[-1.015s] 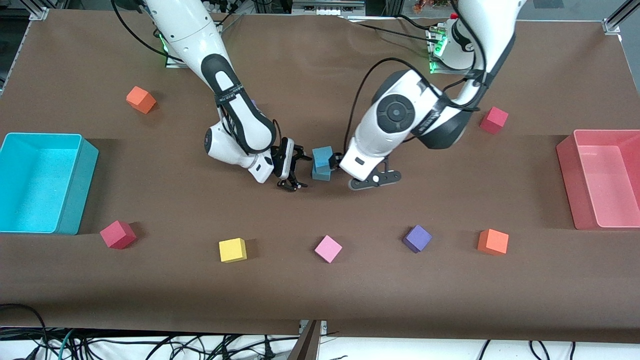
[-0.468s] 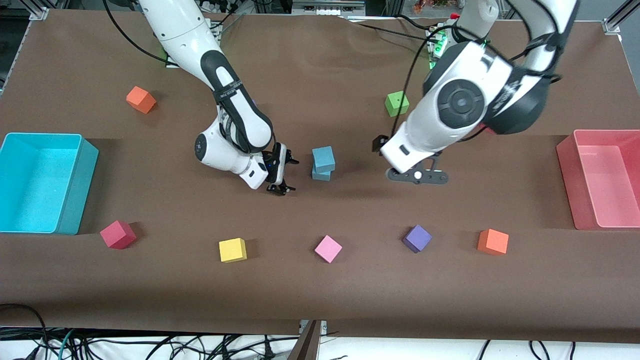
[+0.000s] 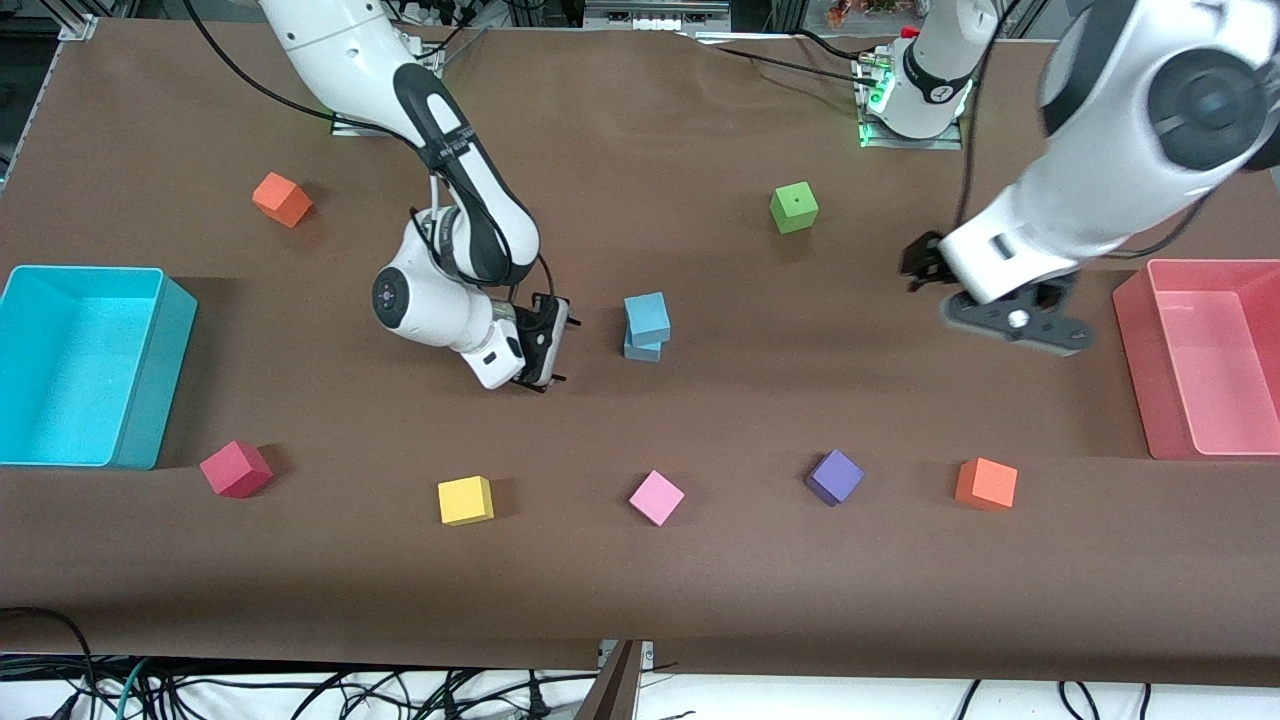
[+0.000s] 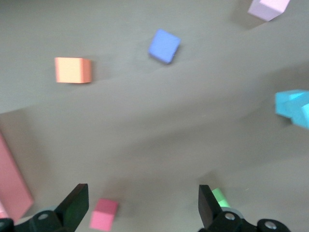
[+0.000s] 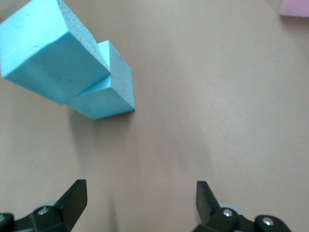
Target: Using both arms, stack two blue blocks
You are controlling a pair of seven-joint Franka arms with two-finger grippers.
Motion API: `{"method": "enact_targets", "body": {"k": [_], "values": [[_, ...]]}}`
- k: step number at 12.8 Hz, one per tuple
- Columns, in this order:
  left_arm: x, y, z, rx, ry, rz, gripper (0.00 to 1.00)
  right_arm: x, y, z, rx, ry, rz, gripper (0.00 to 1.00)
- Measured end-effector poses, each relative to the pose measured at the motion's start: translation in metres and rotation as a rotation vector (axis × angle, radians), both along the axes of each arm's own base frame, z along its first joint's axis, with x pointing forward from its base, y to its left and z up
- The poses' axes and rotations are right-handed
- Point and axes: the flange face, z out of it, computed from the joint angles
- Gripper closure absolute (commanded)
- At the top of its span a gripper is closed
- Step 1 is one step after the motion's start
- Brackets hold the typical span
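The two blue blocks are stacked near the table's middle, the upper one (image 3: 648, 316) sitting slightly askew on the lower one (image 3: 640, 350). My right gripper (image 3: 552, 343) is open and empty, low over the table beside the stack toward the right arm's end. In the right wrist view the stack (image 5: 53, 58) lies ahead of that open gripper (image 5: 140, 203). My left gripper (image 3: 920, 262) is open and empty, raised over bare table toward the left arm's end. The left wrist view shows the open gripper (image 4: 141, 212) and the stack (image 4: 293, 107) at the edge.
A cyan bin (image 3: 150, 400) stands at the right arm's end and a pink bin (image 3: 1135, 370) at the left arm's end. Red (image 3: 236, 468), yellow (image 3: 465, 500), pink (image 3: 656, 497), purple (image 3: 834, 476) and orange (image 3: 986, 484) cubes line the near side. An orange (image 3: 282, 198) and a green cube (image 3: 794, 207) lie farther back.
My left gripper swung up and away toward the pink bin. My right gripper backed off a little from the stack. The stack stayed put.
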Motion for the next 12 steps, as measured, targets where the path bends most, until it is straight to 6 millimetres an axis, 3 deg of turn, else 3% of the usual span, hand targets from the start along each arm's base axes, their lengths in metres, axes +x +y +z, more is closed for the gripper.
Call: {"method": "enact_targets", "body": {"k": [4, 6, 9, 12], "values": [[-0.039, 0.073, 0.026, 0.003, -0.075, 0.064, 0.0, 0.044, -0.013, 0.093, -0.144, 0.119, -0.136, 0.0], [-0.057, 0.09, 0.033, 0.0, -0.097, 0.067, 0.0, 0.063, -0.028, 0.127, -0.19, 0.12, -0.214, 0.0], [-0.063, 0.086, 0.037, 0.001, -0.099, 0.055, 0.0, 0.095, -0.099, 0.158, -0.297, 0.055, -0.268, 0.0], [-0.063, 0.081, 0.04, 0.001, -0.101, 0.047, 0.0, 0.116, -0.194, 0.2, -0.315, 0.004, -0.389, 0.0]]}}
